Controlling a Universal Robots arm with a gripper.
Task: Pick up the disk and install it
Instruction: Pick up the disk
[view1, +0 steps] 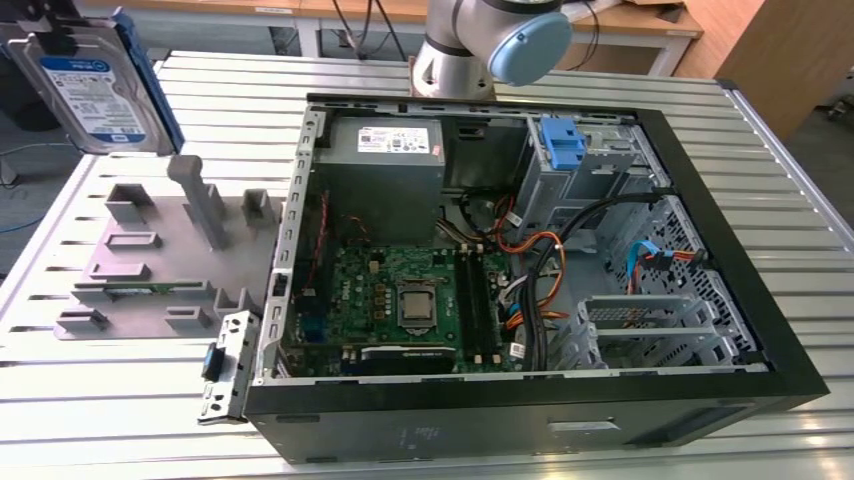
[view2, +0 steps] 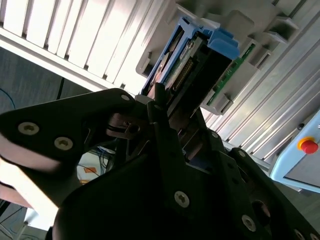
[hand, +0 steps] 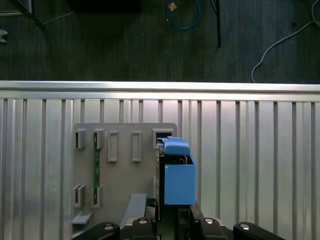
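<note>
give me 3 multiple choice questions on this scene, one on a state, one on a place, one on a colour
1. How is the case?
A. lying on its side, open
B. lying on its side, panel on
C. standing upright, shut

2. Where is the disk?
A. inside the case
B. on top of the case
C. held up in the gripper, on the exterior view's left of the case

3. What colour is the disk's frame?
A. red
B. blue
C. yellow

Answers:
1 A: the board and the cables inside lie in plain sight.
2 C: the gripper is shut on the disk, which hangs well apart from the case.
3 B: the frame along its edges is blue in both wrist views.
</note>
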